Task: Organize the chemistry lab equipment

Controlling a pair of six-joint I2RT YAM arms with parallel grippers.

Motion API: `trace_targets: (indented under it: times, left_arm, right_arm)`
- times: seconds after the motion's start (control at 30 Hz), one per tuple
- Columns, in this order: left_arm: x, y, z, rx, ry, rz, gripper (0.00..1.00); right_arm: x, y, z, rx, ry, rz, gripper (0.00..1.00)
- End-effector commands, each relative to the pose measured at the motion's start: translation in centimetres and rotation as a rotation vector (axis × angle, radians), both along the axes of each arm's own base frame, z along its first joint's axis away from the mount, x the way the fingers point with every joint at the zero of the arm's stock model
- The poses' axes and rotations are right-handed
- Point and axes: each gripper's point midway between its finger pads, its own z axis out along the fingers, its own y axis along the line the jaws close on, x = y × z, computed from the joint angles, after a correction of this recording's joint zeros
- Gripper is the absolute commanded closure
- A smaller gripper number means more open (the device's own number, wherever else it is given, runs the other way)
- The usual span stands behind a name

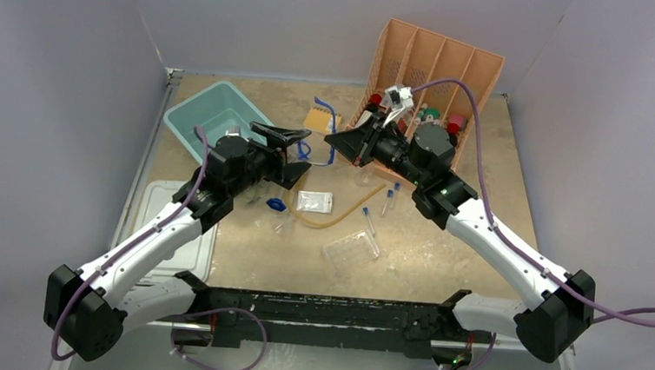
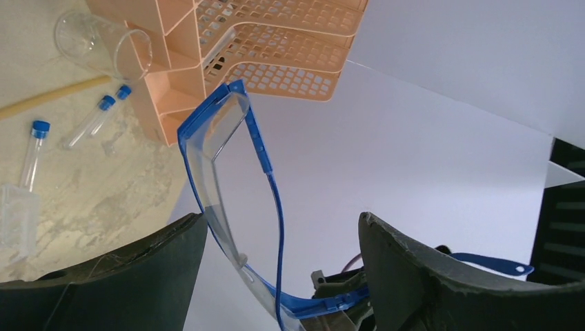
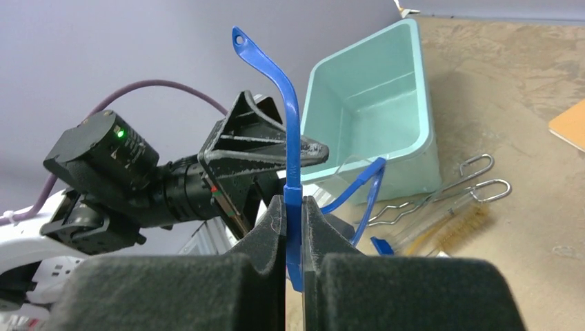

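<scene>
Blue goggles (image 2: pixel 221 158) hang in the air just right of the green tub (image 1: pixel 195 103). Our right gripper (image 3: pixel 294 214) pinches one thin side arm tight, and we think that is why they do not fall. Our left gripper (image 2: pixel 279 227) is spread wide around the frame and grips nothing, maybe to let the right one carry them alone. We count one pair of goggles. Farther right of the tub lie three tubes (image 2: pixel 88 123), one rack (image 1: pixel 350 247), one bag (image 1: pixel 314 201) and one hose (image 1: pixel 339 219). One pair of tongs (image 3: pixel 483 183) lies near the tub.
</scene>
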Motion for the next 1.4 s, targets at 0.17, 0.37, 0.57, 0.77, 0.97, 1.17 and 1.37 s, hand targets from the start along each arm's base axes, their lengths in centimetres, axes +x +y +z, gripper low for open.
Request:
trace_targets:
  times: [0.17,0.37,0.57,0.77,0.97,1.17,1.37]
  left_arm:
    - [-0.6,-1.6,2.1,-0.092,0.020,-0.078,0.21]
    - [-0.5,-1.6,1.0,-0.055,0.027,-0.084,0.39]
    - [0.3,-1.1,2.7,0.017,-0.118,-0.055,0.53]
    - [0.6,-0.6,5.6,0.185,-0.353,-0.066,0.54]
    - [1.1,-1.1,6.7,0.327,-0.496,-0.123,0.56]
    - [2.3,-1.1,7.3,0.404,-0.558,-0.180,0.58]
    - [4.6,1.6,6.6,0.436,-0.527,-0.151,0.60]
  right_arm:
    - [-2.9,0.3,4.3,0.090,-0.159,0.126,1.00]
    - [-3.3,0.2,4.1,0.086,-0.138,0.136,1.00]
    - [-3.1,0.2,2.5,0.020,-0.056,0.131,0.99]
    - [-2.8,0.3,0.4,-0.082,0.077,0.127,0.84]
    - [-1.9,0.8,-0.5,-0.141,0.178,0.122,0.66]
    - [-0.1,0.1,0.4,-0.150,0.225,0.053,0.56]
    - [1.3,-1.8,1.6,-0.139,0.209,-0.034,0.29]
